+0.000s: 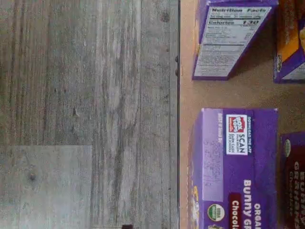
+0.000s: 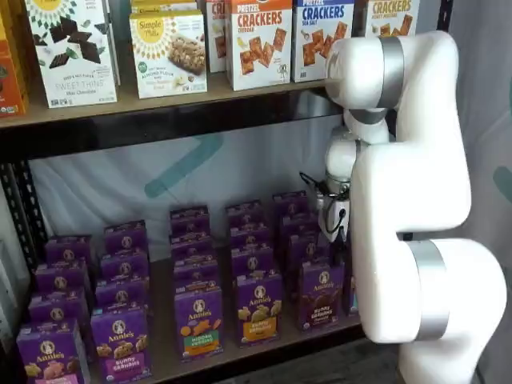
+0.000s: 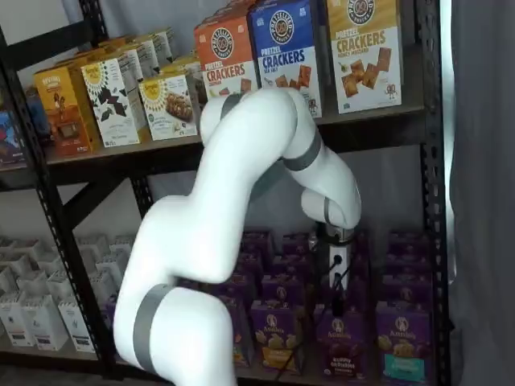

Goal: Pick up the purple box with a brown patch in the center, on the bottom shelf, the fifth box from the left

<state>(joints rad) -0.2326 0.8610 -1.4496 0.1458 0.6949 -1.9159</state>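
Note:
The purple box (image 2: 322, 292) with the brown Bunny Grahams band stands upright at the front of the bottom shelf (image 2: 164, 356). It is the second box from the right in the front row in a shelf view, and it also shows in a shelf view (image 3: 342, 342). My gripper (image 3: 335, 304) hangs from the white wrist just above and behind this box, and it also shows in a shelf view (image 2: 333, 236). It holds nothing, and its jaws stand wide. The wrist view looks down on the carton's purple top (image 1: 233, 167) and the brown shelf board (image 1: 187, 95).
Rows of purple cartons fill the bottom shelf. A yellow-banded one (image 2: 258, 308) stands just left of the target and a teal-patch one (image 3: 402, 344) to its right. Cracker boxes (image 2: 258, 40) line the shelf above. A black upright (image 3: 430, 201) stands at the right. Grey wood floor (image 1: 86, 114) lies in front.

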